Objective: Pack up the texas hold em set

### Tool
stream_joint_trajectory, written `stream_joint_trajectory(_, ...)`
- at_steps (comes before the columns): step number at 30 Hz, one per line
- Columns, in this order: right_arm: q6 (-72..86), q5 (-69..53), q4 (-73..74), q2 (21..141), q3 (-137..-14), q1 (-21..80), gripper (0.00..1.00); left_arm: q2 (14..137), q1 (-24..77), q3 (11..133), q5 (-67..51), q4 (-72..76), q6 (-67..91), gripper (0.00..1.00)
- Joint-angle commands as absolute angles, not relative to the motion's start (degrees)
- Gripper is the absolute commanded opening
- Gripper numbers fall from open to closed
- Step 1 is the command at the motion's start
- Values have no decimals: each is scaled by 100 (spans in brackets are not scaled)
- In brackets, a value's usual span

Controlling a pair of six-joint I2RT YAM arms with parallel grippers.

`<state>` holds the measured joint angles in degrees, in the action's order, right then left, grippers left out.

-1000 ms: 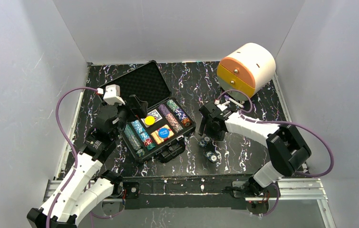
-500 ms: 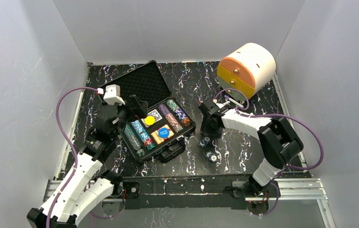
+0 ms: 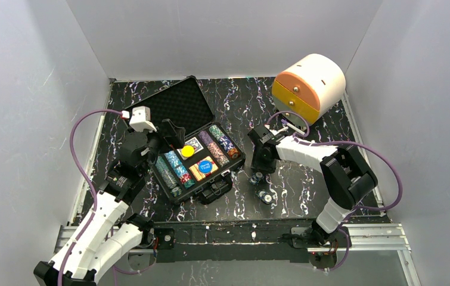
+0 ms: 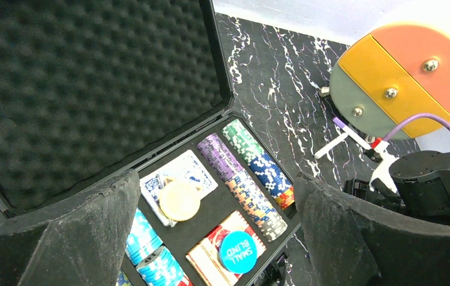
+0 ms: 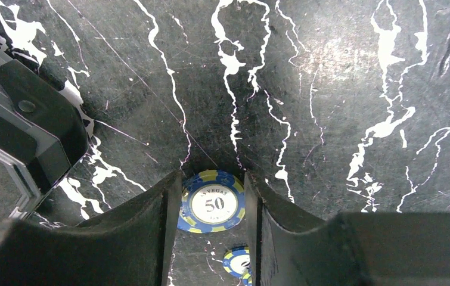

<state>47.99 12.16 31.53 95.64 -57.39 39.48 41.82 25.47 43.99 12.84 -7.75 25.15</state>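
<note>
Marbled table [image 3: 240, 98]: drawer box [image 3: 309, 83] beyond case [image 3: 177, 107]

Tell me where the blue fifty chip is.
In the right wrist view, the blue fifty chip sits between the fingers of the right tool, right of the case and beside another chip.

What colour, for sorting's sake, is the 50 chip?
Chip: blue, yellow edge spots, white centre; right wrist view.
</note>
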Motion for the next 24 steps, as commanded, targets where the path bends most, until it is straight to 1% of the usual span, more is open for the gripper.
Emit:
stream_joint_trajectory(1, 4807, 928, 3094, 9487, -5812, 3953, 49, 4089, 2559, 4465, 1357, -743, 2514, 98)
stream_joint_trajectory(7, 4798, 552, 3007, 9357, -5762, 3947, 48, 4086, 2558, 4455, 1363, -747, 2531, 98)
stream_joint_trajectory(16, 4790, 446, 3084, 9060, -5670, 3958, 47, 4073, 2558, 4447, 1371, -749, 2541, 98)
stream_joint_trajectory(24, 4734, 328, 3123, 9053, -5691, 4004, 47, 4043, 2558, 4447, 1407, -765, 2540, 98)
